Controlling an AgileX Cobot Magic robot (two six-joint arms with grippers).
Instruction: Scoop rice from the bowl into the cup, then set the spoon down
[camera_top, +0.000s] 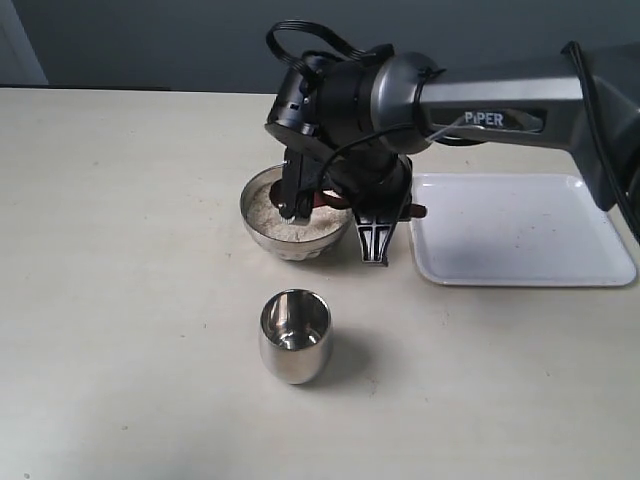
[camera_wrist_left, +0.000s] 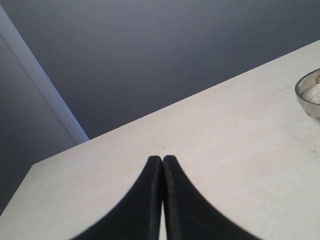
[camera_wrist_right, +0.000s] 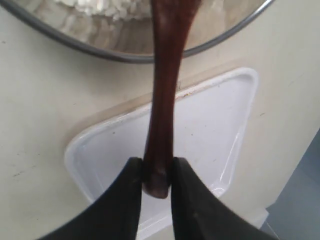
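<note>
Surface: pale cream table, matte, with a dark grey-blue wall behind it.
Right gripper: jaws clamped on the spoon handle close to its butt end, black fingers pressing it from both sides. The arm reaches in from the right of the exterior view, with the wrist hanging over the bowl.
Spoon: dark reddish-brown wood with a slim handle. It runs from the fingers across the bowl rim and down into the bowl. The head is cut off at the edge of the right wrist view, so whether it is loaded cannot be told.
Bowl: shiny steel, wide and shallow, near the middle of the table under the wrist.
Rice: pale heap of grains inside the bowl.
Tray: white, rectangular with rounded corners, flat on the table just beside the bowl on the right of the exterior view. A few dark specks show on it.
Cup: small steel tumbler, upright, apart from the bowl on the near side. Its interior shows only bright reflections.
Left gripper: fingertips pressed together with nothing between them, above bare table well away from the bowl.
</note>
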